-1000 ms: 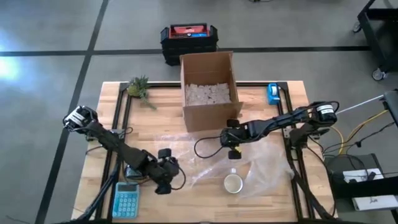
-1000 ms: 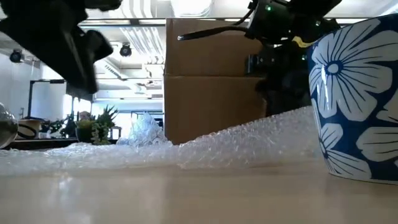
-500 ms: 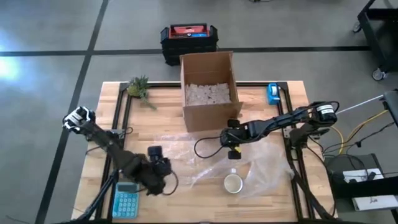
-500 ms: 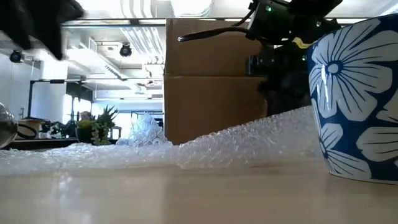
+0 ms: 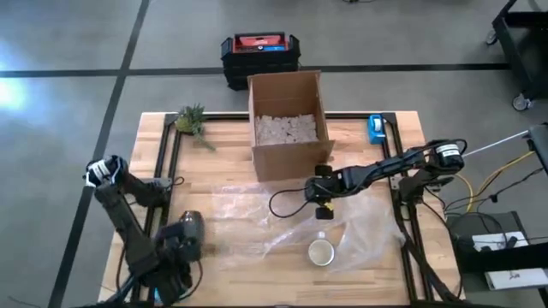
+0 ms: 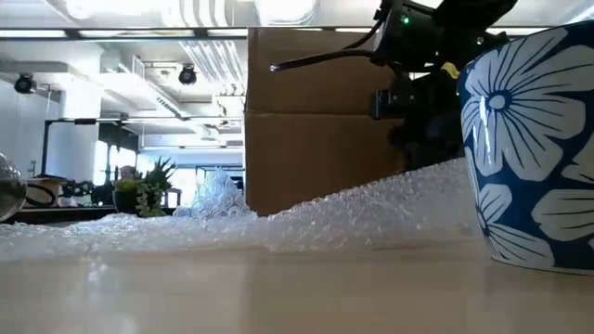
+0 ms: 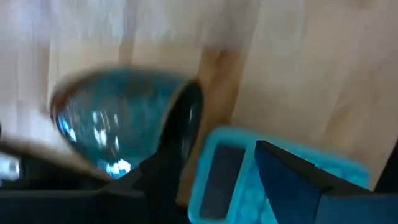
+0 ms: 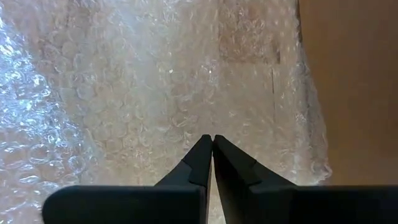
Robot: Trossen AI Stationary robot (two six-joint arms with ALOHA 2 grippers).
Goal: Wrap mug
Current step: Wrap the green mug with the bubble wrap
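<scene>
Dark and tapering, the two fingers of the right end effector (image 8: 212, 140) meet at their tips in the right wrist view, closed with nothing visibly pinched between them, poised over the clear bubble wrap sheet (image 8: 155, 93). In the high view this right end effector (image 5: 322, 193) sits just in front of the open brown cardboard box (image 5: 285, 124), above the sheet's far part.

Nearer the front edge, the blue ceramic mug with white flower print (image 6: 534, 153) stands upright on the bare wooden tabletop, just in front of the wrap, its open mouth showing pale from above (image 5: 321, 251). It looks rigid, fairly heavy for its size, glazed and so probably slippery, and breakable if tipped; holding it by the rim or handle seems safest, though the handle is not clearly visible. The wrap is light, limp and springy, likely to slide on the wooden tabletop (image 5: 231, 162) and to unfold when released, so a free corner or edge is the sensible place to pinch and fold over the mug.

Far off at the front left corner, the left end effector (image 5: 184, 235) is at a dark blue-green glazed object beside a turquoise calculator (image 7: 233, 180); its wrist view is too blurred to tell how its fingers stand.
</scene>
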